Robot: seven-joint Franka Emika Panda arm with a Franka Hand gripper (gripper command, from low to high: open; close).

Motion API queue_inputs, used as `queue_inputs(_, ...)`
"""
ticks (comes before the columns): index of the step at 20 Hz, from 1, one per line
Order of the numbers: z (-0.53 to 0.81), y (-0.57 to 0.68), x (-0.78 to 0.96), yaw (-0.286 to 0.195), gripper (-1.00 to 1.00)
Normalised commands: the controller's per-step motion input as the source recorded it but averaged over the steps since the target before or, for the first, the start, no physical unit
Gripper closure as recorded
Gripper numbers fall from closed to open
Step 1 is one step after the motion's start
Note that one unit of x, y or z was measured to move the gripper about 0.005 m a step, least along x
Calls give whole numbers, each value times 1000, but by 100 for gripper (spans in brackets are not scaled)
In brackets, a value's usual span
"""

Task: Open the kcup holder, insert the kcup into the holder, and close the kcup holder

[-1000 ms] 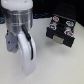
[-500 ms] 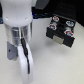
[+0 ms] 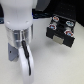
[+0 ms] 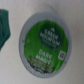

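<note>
One arm: white Panda arm point(image 3: 19, 42) fills the exterior view's left, gripper visible at its lower end
fingers: cannot tell, only one teal tip visible, at the wrist view's left edge
kcup point(image 4: 45, 41): green lid fills wrist view, lying flat
kcup holder point(image 3: 60, 31): black box, exterior view's right

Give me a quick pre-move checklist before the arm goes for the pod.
1. kcup in the wrist view, green top facing the camera: ok.
2. kcup roughly centred in the wrist view: ok.
3. Gripper open: cannot tell, only one fingertip visible.
4. kcup holder visible in the exterior view, on that view's right: ok.
5. kcup holder already open: cannot tell, picture too blurred.
6. Teal fingertip beside the kcup, apart from it: ok.
</note>
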Motion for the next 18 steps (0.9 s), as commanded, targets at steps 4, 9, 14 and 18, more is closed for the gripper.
queue_inputs(4, 0, 202, 195, 0, -100)
queue_inputs(9, -54, -66, 155, -63, -100)
queue_inputs(14, -123, -77, 53, -54, -100)
queue_inputs(18, -72, -47, 77, -50, -100)
